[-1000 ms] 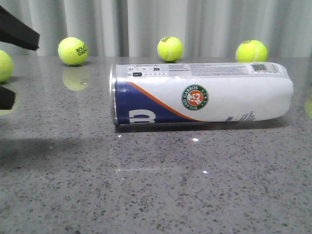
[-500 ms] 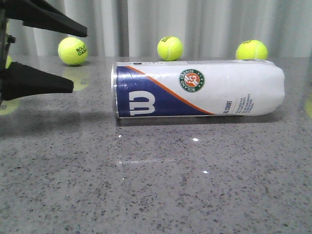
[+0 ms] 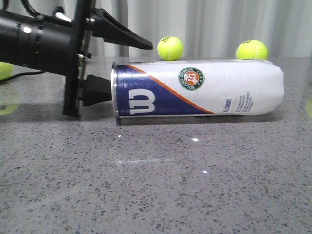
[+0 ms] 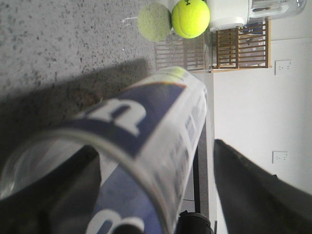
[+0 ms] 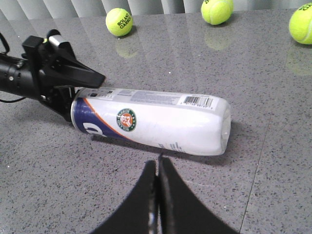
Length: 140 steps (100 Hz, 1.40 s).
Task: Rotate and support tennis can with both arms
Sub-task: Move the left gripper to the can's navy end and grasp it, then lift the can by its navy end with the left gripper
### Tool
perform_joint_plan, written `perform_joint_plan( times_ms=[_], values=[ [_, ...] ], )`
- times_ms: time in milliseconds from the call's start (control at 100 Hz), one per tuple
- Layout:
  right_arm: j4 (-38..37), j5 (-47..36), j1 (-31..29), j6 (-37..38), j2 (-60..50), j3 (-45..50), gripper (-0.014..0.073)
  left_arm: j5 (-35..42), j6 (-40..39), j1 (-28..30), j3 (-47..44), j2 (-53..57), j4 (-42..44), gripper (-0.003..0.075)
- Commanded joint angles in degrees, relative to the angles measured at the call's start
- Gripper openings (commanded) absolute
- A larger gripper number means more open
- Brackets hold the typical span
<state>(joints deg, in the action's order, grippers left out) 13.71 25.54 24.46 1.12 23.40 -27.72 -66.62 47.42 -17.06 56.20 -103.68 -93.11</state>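
Observation:
The tennis can [image 3: 204, 87] lies on its side on the grey table [image 3: 156, 185], silver rim to the left, W logo and round emblem facing the camera. My left gripper [image 3: 130, 68] is open at the rim end: one finger reaches over the can's top, the other meets the open mouth. In the left wrist view the can [image 4: 146, 117] fills the space between the fingers of the left gripper [image 4: 156, 146]; one finger shows through the mouth, the other stands apart outside. My right gripper [image 5: 158, 163] is shut, held above the table well away from the can, not touching it.
Tennis balls sit along the back of the table: one behind the can [image 3: 170, 48], one at back right [image 3: 251, 49], one at the far left edge [image 3: 5, 70]. A curtain hangs behind. The left arm's black body [image 3: 39, 41] spans the left side.
The left gripper moved right from the frame's left edge to the can's rim end. The can rolled early on, bringing the W logo and emblem round to the front.

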Motion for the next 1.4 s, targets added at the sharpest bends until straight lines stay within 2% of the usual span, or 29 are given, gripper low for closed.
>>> perform_joint_plan(
  times_ms=[0, 250, 390, 580, 680, 800, 1050, 1240, 1330, 1390],
  values=[
    [-0.2, -3.7, -0.3, -0.3, 0.2, -1.5, -0.0057, -6.7, 0.1, -1.9, 2.0, 1.5, -4.9, 0.0386],
    [-0.2, -3.7, -0.3, -0.3, 0.2, -1.5, -0.0057, -6.7, 0.1, -3.3, 2.0, 1.5, -5.7, 0.0077],
    [-0.2, -3.7, -0.3, -0.3, 0.2, -1.5, -0.0057, -6.7, 0.1, -3.3, 2.0, 1.5, -5.8, -0.0022],
    [-0.2, -3.7, -0.3, -0.3, 0.2, -1.5, -0.0057, -6.7, 0.3, -3.3, 2.0, 2.4, -7.1, -0.0021],
    [-0.2, -3.7, -0.3, -0.3, 0.2, -1.5, -0.0057, -6.7, 4.0, -3.3, 2.0, 4.2, -7.5, -0.0021],
    [-0.2, -3.7, -0.3, -0.3, 0.2, -1.5, -0.0057, -6.7, 7.9, -3.3, 2.0, 8.4, -7.7, -0.0021],
    [-0.2, -3.7, -0.3, -0.3, 0.2, -1.5, -0.0057, -6.7, 9.7, -3.2, 2.0, 17.9, -7.1, -0.0021],
    [-0.2, -3.7, -0.3, -0.3, 0.2, -1.5, -0.0057, -6.1, 15.2, -3.2, 2.5, 24.2, -0.9, -0.0021],
    [-0.2, -3.7, -0.3, -0.3, 0.2, -1.5, -0.0057, -5.9, 14.7, -3.2, 5.0, 26.4, 7.8, -0.0021],
    [-0.2, -3.7, -0.3, -0.3, 0.2, -1.5, -0.0057, -5.8, 10.6, -3.2, 8.0, 27.5, 15.3, -0.0021]
  ],
)
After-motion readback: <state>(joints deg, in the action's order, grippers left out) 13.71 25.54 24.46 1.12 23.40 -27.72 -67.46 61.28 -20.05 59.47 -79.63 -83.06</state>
